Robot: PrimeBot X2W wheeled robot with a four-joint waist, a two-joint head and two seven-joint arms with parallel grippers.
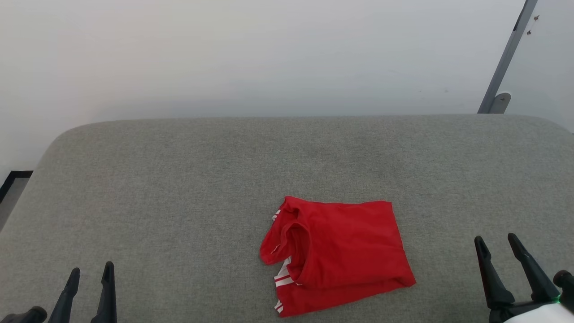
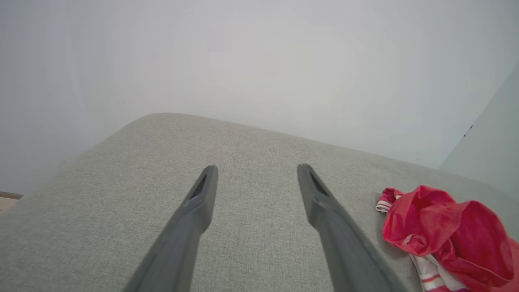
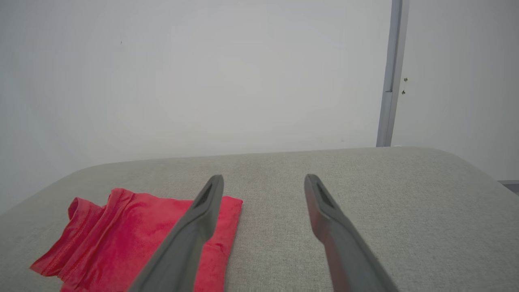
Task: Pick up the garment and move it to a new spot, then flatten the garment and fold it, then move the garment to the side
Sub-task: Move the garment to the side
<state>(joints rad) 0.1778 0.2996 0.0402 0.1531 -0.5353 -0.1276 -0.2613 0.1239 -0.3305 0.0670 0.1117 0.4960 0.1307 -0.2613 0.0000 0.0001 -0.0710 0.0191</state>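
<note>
The garment [image 1: 341, 251] lies folded into a rough red rectangle on the grey padded surface [image 1: 179, 188], a little right of centre and near the front edge. White-striped trim peeks out along its left side. It also appears at the lower right of the left wrist view as the garment [image 2: 442, 231] and at the lower left of the right wrist view as the garment [image 3: 121, 239]. My left gripper [image 1: 91, 271] stands open at the lower left, well apart from the cloth. My right gripper [image 1: 497, 241] is open at the lower right, just right of the cloth, holding nothing.
A pale wall [image 1: 269, 58] rises directly behind the surface's far edge. A grey metal post [image 1: 504, 63] slants up at the back right. At the far left a strip of floor with dark trim [image 1: 13, 179] shows beyond the surface's rounded corner.
</note>
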